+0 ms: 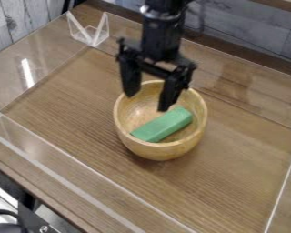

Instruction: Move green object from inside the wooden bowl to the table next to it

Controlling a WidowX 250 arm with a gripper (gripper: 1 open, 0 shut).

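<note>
While one tool (153,86) hovers with fingers apart, one bowl (134,140) holds one green block (163,124).

Robot arm (166,27) over a wood-grain table (63,118) walled in clear acrylic (17,150) at nine o'clock suggested a lab-style test bench.

No readable text, labels, brands, numbers or signs anywhere in view
</note>
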